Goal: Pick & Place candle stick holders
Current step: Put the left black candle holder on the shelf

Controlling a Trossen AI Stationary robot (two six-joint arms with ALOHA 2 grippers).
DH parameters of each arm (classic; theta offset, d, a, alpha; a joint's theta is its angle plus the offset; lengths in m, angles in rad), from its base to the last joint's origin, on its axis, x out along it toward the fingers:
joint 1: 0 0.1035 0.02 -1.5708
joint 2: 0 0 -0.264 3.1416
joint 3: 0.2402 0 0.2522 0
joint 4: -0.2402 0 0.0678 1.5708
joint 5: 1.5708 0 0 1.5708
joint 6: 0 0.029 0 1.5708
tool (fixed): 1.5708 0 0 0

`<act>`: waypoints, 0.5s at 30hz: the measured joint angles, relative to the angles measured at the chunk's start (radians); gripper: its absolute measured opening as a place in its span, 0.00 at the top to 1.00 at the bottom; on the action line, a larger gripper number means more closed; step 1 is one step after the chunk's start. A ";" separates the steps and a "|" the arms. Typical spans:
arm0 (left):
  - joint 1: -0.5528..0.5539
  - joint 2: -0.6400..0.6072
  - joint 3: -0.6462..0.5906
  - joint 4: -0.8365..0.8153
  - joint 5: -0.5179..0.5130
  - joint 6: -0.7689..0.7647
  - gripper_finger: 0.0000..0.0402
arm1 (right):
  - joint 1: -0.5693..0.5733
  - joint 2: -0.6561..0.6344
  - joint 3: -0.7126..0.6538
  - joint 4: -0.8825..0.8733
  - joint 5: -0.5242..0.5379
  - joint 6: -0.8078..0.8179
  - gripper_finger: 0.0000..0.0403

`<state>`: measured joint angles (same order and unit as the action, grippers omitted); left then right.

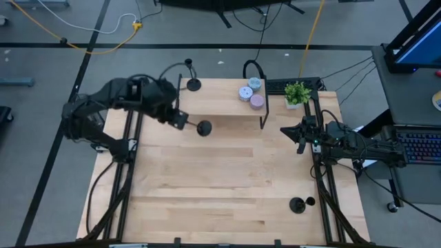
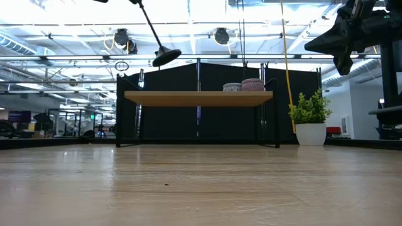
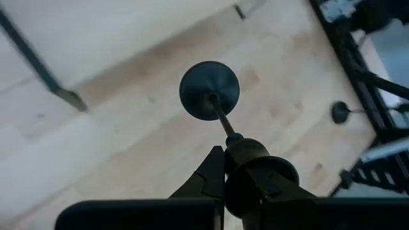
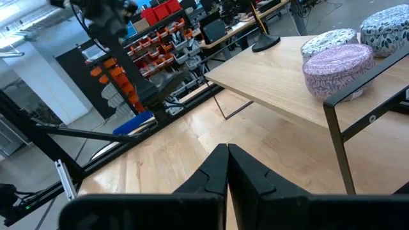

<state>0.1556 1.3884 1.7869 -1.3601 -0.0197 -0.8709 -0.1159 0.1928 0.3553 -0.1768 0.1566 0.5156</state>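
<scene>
My left gripper [image 1: 182,120] hovers off the left front corner of a small wooden shelf [image 1: 220,105], shut on a black candle stick holder [image 3: 211,91]. In the low view that holder's round base [image 2: 166,56] hangs high, above shelf level. A second holder [image 1: 193,84] stands by its base on the shelf's left end. A third one [image 1: 298,204] sits on the table near the front right edge. My right gripper [image 1: 301,136] waits shut at the right side, with nothing between its fingers [image 4: 217,169]. My left gripper pinches the holder's top cup end [image 3: 245,151] between its two fingers, slanting down from the table's left side. The thin stem [image 3: 221,117] runs on past the fingertips to the disc base [image 3: 209,89]. The holder is tilted, base lowest, and clear of table and shelf.
Three patterned round pucks [image 1: 251,93] sit on the shelf's right end. A small potted plant [image 1: 297,94] stands just right of the shelf. Black frame rails [image 1: 324,186] run along both table sides. The wide wooden tabletop [image 1: 220,179] lies in front of the shelf.
</scene>
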 joint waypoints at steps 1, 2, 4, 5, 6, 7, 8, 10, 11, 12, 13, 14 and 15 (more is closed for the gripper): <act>0.023 0.000 0.004 -0.011 0.000 0.015 0.96 | 0.000 0.000 0.000 0.000 0.000 0.000 1.00; 0.045 0.000 0.006 -0.020 0.000 0.028 0.96 | 0.000 0.000 0.000 0.000 0.000 0.000 1.00; 0.091 0.000 0.010 -0.030 0.000 0.054 0.96 | 0.000 0.000 0.000 0.000 0.000 0.000 1.00; 0.115 0.000 0.010 -0.033 0.000 0.069 0.96 | 0.000 0.000 0.000 0.000 0.000 0.000 1.00; 0.137 0.000 0.010 -0.034 0.000 0.083 0.96 | 0.000 0.000 0.000 0.000 0.000 0.000 1.00; 0.159 0.000 0.010 -0.033 0.000 0.096 0.96 | 0.000 0.000 0.000 0.000 0.000 0.000 1.00; 0.181 0.000 0.010 -0.032 0.000 0.109 0.96 | 0.000 0.000 0.000 0.000 0.000 0.000 1.00; 0.226 0.000 0.010 -0.032 0.013 0.136 0.96 | 0.000 0.000 0.000 0.000 0.001 0.000 1.00; 0.247 0.000 0.010 -0.032 0.023 0.150 0.96 | 0.000 0.000 0.000 0.000 0.003 0.000 1.00; 0.268 0.000 0.010 -0.032 0.026 0.163 0.96 | 0.000 0.000 0.000 0.000 0.004 0.000 1.00; 0.287 0.000 0.010 -0.032 0.026 0.176 0.96 | 0.000 0.000 0.000 0.000 0.004 0.000 1.00; 0.305 0.000 0.010 -0.032 0.027 0.187 0.96 | 0.000 0.000 0.000 0.000 0.004 0.000 1.00; 0.324 0.000 0.010 -0.032 0.027 0.196 0.96 | 0.000 0.000 0.000 0.000 0.004 0.000 1.00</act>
<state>0.4795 1.3888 1.7973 -1.3926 0.0071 -0.6750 -0.1159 0.1928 0.3553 -0.1770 0.1608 0.5156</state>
